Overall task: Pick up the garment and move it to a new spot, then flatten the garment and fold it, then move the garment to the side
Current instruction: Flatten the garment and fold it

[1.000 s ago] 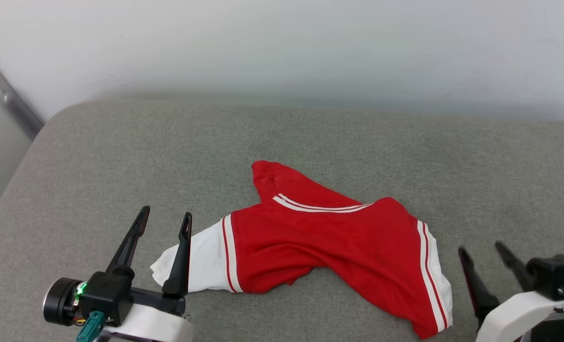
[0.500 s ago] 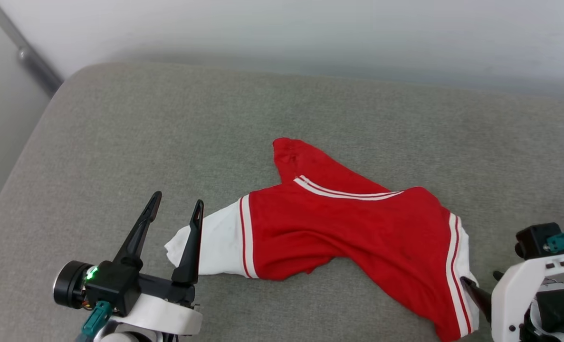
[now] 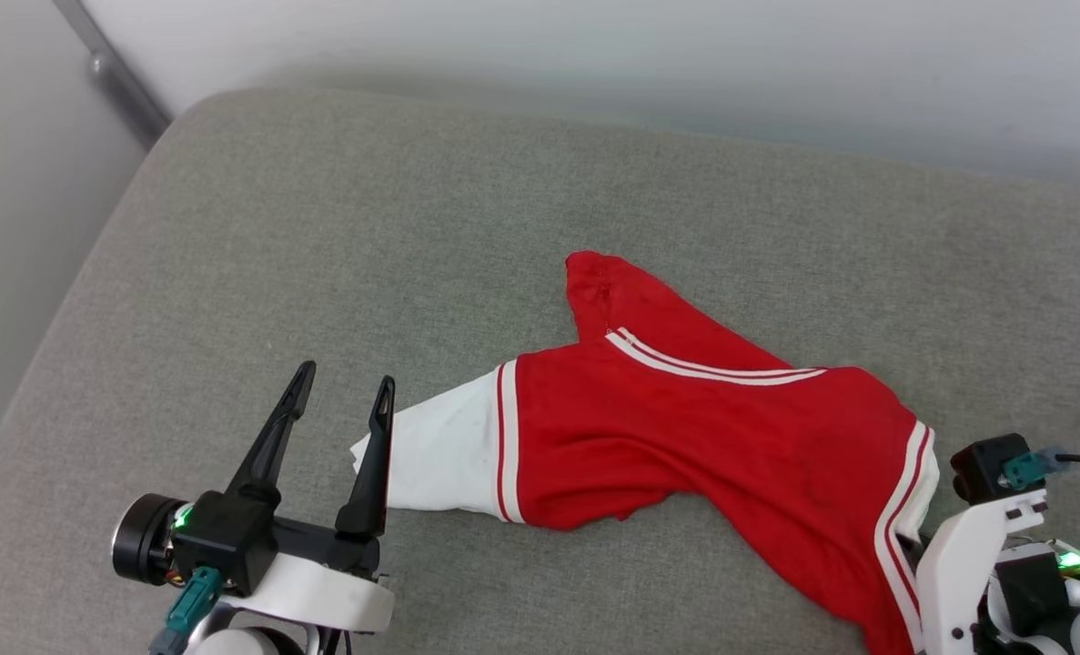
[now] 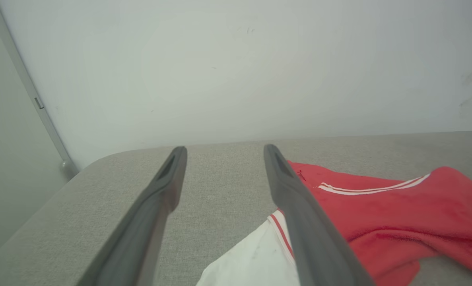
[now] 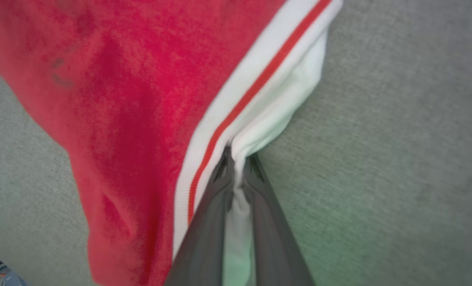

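Our right gripper (image 5: 237, 159) is clenched on a white sleeve (image 5: 295, 87) of the red jersey shirt with striped trim (image 3: 703, 437) lying on the grey fabric cushion (image 3: 367, 227), our left gripper (image 3: 344, 377) gapes empty beside the other sleeve (image 3: 439, 450), so we should lift slowly lest the pinch slips
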Controlling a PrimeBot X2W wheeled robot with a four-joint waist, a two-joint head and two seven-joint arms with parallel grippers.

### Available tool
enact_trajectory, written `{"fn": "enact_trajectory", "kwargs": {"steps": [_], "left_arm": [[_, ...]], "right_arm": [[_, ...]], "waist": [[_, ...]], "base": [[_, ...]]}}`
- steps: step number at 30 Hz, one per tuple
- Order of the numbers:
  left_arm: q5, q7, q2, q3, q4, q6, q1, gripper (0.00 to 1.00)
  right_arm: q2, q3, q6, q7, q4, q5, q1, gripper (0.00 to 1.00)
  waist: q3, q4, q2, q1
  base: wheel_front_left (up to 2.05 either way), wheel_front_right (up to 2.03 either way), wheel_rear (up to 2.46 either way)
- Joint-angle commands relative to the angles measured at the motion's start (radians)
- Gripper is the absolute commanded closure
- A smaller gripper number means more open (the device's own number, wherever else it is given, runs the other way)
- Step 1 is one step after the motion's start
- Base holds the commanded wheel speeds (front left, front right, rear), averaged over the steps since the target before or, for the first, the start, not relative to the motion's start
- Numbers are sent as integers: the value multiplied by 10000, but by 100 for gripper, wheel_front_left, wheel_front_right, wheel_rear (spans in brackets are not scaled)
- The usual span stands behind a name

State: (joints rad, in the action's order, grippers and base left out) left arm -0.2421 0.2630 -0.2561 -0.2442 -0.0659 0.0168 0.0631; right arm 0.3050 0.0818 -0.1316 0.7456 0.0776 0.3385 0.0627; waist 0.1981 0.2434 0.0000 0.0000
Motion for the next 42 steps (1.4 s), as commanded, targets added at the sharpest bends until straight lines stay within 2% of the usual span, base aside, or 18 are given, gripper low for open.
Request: {"fn": "enact_trajectory", "kwargs": {"steps": [1, 5, 12, 15, 20, 21, 22, 23, 27, 31, 38, 42], "left_arm": [[62, 25, 71, 78, 56, -69, -142, 0], [128, 25, 198, 235, 127, -173, -225, 0], [245, 25, 381, 466, 171, -356, -400, 0], [305, 24, 472, 504, 201, -460, -396, 0], [388, 25, 626, 562, 292, -617, -204, 0], [418, 25, 644, 567, 317, -667, -179, 0], [446, 25, 651, 561, 355, -694, -163, 0], [468, 24, 652, 559, 396, -725, -152, 0], [543, 25, 717, 657, 474, -785, -119, 0], [583, 25, 734, 735, 563, -864, -168, 0], [276, 24, 810, 766, 805, -1061, -374, 0], [-104, -266, 701, 564, 967, -1220, -378, 0]], "right_arm": [[201, -49, 20, -100, 249, -290, -170, 100], [464, -536, 16, -417, -324, -647, -191, 100], [1342, -1767, 14, 9, -1398, -1604, -778, 100], [1403, -2354, 14, 208, -1461, -1858, -1089, 100], [994, -3226, 14, 17, -837, -2776, -1238, 100], [885, -3387, 14, -96, -669, -3038, -1186, 95], [800, -3548, 16, -249, -483, -3317, -1109, 13], [700, -3667, 14, -397, -298, -3599, -1044, 0], [302, -3642, 14, -1148, 133, -4062, -811, 0], [51, -3643, 14, -2057, 61, -4166, -493, 0], [-581, -3458, 14, -3905, -1129, -3252, -375, 0], [-1318, -3618, 16, -5099, -2094, -2368, -549, 0]], "waist": [[-176, -133, 0, 0], [-508, -382, 0, 0], [-778, -785, 0, 0], [-691, -883, 0, 0], [-443, -954, 0, 0], [-404, -962, 0, 0], [-370, -970, 0, 0], [-346, -977, 0, 0], [-329, -1072, 0, 0], [-471, -1293, 0, 0], [-854, -1753, 0, 0], [-938, -2017, 0, 0]], "base": [[0, 0, 0], [0, 0, 0], [0, 0, 0], [0, 0, 0], [0, 0, 0], [0, 0, 0], [0, 0, 0], [0, 0, 0], [0, 0, 0], [0, 0, 0], [0, 0, 0], [0, 0, 0]]}}
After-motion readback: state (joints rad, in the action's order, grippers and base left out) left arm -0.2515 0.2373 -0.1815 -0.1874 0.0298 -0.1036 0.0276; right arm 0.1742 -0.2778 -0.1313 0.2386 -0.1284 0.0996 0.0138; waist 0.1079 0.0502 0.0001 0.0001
